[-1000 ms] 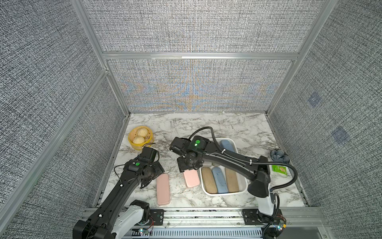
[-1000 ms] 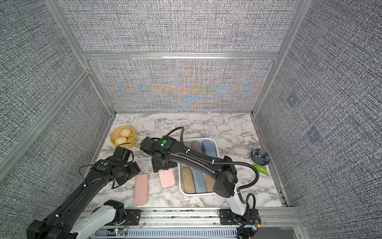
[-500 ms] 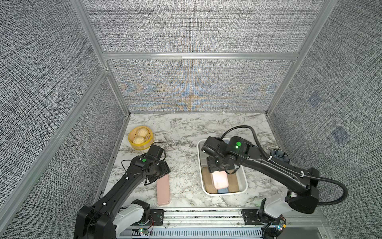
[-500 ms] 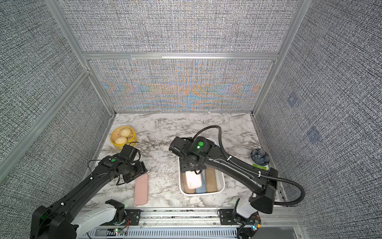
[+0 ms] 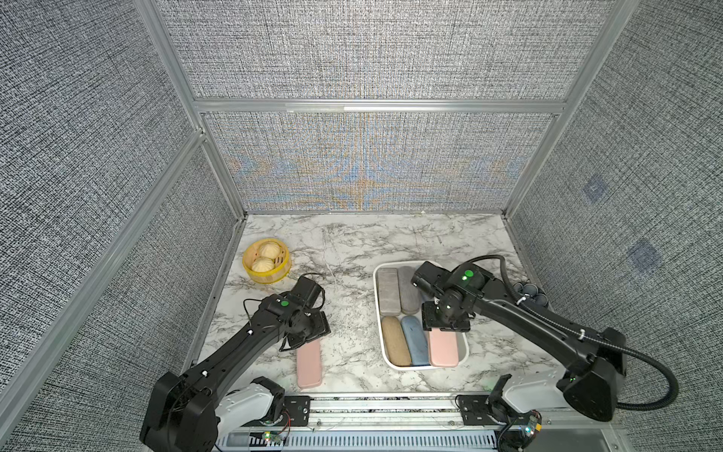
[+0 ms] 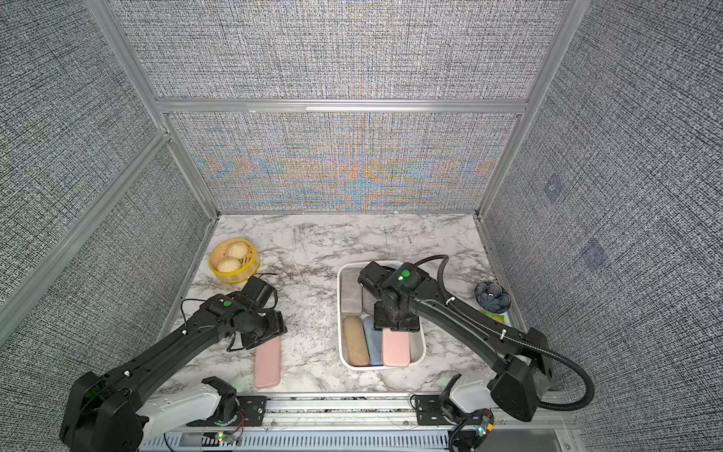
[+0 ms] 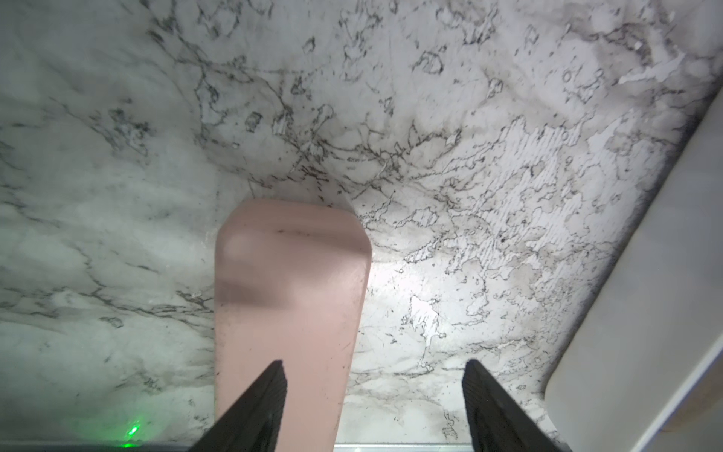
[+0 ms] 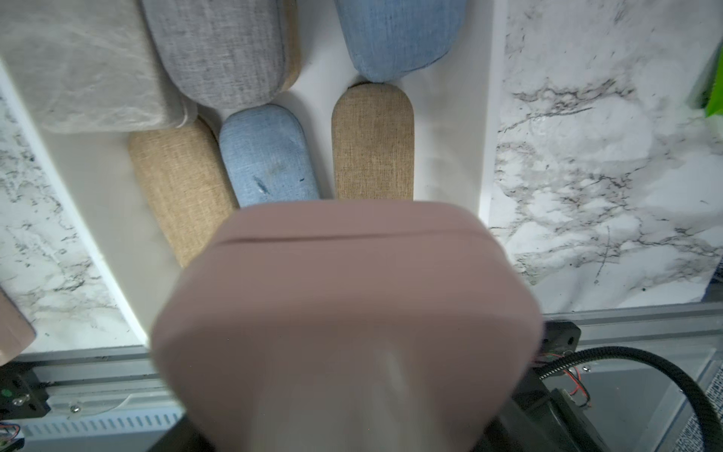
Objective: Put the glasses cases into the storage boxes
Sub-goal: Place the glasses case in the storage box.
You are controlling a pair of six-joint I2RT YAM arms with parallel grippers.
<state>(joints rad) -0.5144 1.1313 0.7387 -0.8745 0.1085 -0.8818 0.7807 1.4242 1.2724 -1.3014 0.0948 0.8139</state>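
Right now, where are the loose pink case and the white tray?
loose pink case [image 5: 309,366]: a top view, its flat top.
white tray [image 5: 463,349]: a top view, its corner rim.

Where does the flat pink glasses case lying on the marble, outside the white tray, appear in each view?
Top view: flat pink rectangular glasses case on the marble tabletop by the aluminium front rail.
Top view: the case, same place.
Left wrist: mid-picture, passing under one finger of the open left hand.
Right wrist: only a pink corner at the picture's edge.
Shared landmark: white plastic tray, in all four.
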